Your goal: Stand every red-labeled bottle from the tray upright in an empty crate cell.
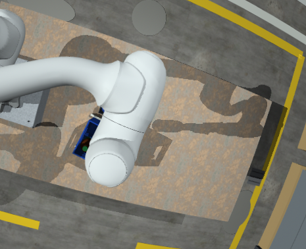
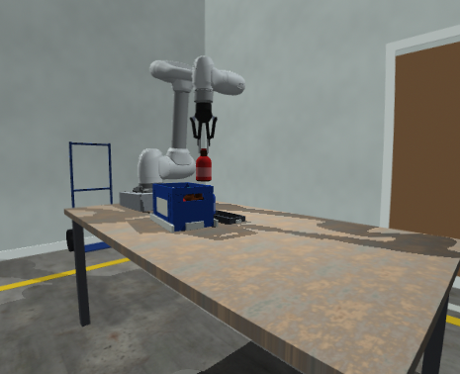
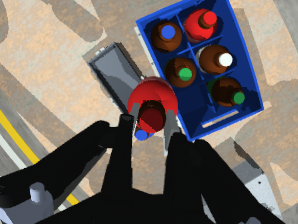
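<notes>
Fingers [image 2: 204, 143]: 1 red bottle [image 2: 204, 169] [image 3: 153, 96] | crate [image 2: 190, 210] [image 3: 259, 95]: 5 bottles

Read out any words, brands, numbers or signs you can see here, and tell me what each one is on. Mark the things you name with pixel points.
No readable text anywhere.
The red bottle [image 2: 204, 168] [image 3: 150, 92]: a pale label band, too small to read.
The blue crate [image 2: 193, 215] [image 3: 254, 85]: a pale side panel, no legible writing.

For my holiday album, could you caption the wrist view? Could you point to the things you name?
A gripper [image 3: 151, 116] holds a red bottle [image 3: 152, 95] beside a blue crate [image 3: 257, 90].
</notes>
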Robot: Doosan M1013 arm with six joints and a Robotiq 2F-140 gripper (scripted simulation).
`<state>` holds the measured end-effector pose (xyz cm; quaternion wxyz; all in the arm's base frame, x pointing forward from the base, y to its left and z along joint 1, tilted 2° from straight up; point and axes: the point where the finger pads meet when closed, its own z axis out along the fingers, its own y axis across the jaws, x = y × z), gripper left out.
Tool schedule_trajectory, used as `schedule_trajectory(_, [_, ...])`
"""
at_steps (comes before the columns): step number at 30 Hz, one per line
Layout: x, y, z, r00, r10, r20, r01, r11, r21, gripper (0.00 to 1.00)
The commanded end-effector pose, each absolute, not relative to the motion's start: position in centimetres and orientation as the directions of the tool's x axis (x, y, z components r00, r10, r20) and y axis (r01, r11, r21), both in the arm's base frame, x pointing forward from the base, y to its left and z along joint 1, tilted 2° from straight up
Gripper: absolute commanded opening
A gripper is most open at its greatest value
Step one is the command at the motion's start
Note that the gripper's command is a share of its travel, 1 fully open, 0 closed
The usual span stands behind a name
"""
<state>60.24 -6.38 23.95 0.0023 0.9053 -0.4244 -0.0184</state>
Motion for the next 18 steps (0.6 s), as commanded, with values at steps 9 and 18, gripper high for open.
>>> schedule_trajectory(9, [58.0, -7.6, 24.0, 0.639, -0.768, -0.031, -0.768, -0.64, 0.02, 0.0])
schedule_trajectory(18, [56.6, -8.4, 24.1, 0.639, -0.768, -0.031, -0.768, -0.64, 0.02, 0.0])
